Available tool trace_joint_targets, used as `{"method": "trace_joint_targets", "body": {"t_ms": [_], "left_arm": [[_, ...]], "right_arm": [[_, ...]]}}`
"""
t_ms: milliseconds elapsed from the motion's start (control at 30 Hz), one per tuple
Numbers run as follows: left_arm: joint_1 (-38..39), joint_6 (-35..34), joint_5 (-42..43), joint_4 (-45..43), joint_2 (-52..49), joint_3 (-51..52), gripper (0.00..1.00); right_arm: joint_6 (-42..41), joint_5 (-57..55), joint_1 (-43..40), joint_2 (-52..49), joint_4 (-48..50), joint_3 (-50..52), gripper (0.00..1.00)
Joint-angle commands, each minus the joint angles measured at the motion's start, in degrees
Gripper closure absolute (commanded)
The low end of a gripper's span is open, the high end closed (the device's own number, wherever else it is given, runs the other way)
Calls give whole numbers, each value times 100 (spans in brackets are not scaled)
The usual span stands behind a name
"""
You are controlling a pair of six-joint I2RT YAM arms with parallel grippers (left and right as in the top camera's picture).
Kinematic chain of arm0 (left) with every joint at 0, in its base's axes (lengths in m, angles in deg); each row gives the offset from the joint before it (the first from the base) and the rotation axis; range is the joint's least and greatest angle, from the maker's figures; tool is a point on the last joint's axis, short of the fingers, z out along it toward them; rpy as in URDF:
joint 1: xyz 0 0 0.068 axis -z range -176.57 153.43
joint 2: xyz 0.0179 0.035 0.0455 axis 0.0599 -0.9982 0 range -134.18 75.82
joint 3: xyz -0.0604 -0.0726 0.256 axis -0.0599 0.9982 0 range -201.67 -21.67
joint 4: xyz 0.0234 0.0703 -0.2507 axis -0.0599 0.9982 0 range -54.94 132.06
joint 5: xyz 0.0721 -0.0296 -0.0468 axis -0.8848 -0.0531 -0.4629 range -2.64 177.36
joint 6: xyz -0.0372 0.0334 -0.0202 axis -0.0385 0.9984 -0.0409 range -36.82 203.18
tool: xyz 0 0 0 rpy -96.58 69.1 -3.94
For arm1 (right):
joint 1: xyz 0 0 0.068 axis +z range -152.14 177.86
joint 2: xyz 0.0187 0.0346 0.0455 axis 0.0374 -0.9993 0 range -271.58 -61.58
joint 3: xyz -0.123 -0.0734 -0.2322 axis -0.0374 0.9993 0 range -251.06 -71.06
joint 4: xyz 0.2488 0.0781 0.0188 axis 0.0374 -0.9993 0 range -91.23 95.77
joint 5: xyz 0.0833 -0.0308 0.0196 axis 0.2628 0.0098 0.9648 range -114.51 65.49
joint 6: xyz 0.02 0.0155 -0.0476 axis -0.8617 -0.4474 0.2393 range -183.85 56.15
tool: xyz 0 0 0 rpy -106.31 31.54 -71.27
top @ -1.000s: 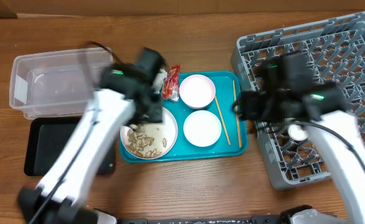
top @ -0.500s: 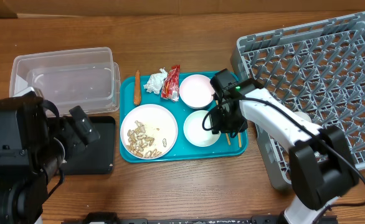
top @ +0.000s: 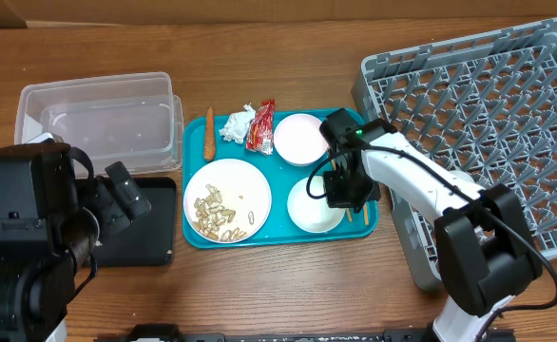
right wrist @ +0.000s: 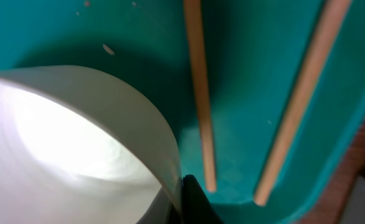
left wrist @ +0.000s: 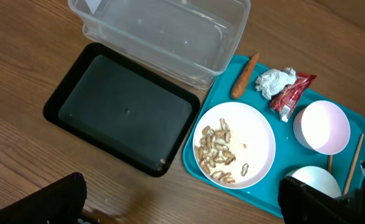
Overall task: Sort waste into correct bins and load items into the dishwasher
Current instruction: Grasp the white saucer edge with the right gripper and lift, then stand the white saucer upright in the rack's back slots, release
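My right gripper (top: 340, 188) is shut on the right rim of the white bowl (top: 312, 207) on the teal tray (top: 278, 226). The right wrist view shows that rim (right wrist: 161, 134) pinched at my gripper (right wrist: 181, 199), with two chopsticks (right wrist: 198, 93) lying just beyond. A pink bowl (top: 300, 139), a plate of peanut shells (top: 227, 199), a carrot stick (top: 209, 133), white tissue (top: 238, 123) and a red wrapper (top: 261, 125) share the tray. My left gripper (left wrist: 185, 208) hangs open and empty over the black tray, near the clear tub (left wrist: 164, 31).
The grey dish rack (top: 488, 123) fills the right side, its near wall close to my right arm. The clear tub (top: 98, 123) and the black tray (top: 160, 233) sit left of the teal tray. My left arm's bulk covers the table's front left.
My right gripper has come down onto the teal tray and shut on the white bowl's rim, and the bowl has shifted slightly toward the front. My left arm pulled back left and opened.
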Motion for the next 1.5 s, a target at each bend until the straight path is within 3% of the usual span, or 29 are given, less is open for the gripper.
{"method": "trace_joint_targets", "body": {"t_ms": [0,233,433,567,967,1167,1467], "left_arm": [[-48,-35,-37,-52,-42,-11,0],[-48,-35,-37,-46,-142,-11,0],[-48,-35,-37,-44,-251,-11,0],[-48,-35,-37,-44,-317,-11,0],[-48,-35,-37,-44,-568,-11,0],[-48,-35,-37,-46,-708,-11,0],[-48,-35,-37,-46,-925,-11,0]], "right_arm": [[-9,-533,7,579,-190,-439,96],[-319,-2490,4,2033,-367,-1139,96],[-321,-5252,-15,3069,654,-1176,96],[-111,-6339,-201,3158,1189,-1174,96],[-114,-6662,-1567,2144,1005,-1154,96],[-114,-7490,-1753,1338,1211,-1154,96],[-114,-7490,-1746,682,1106,-1152,96]]}}
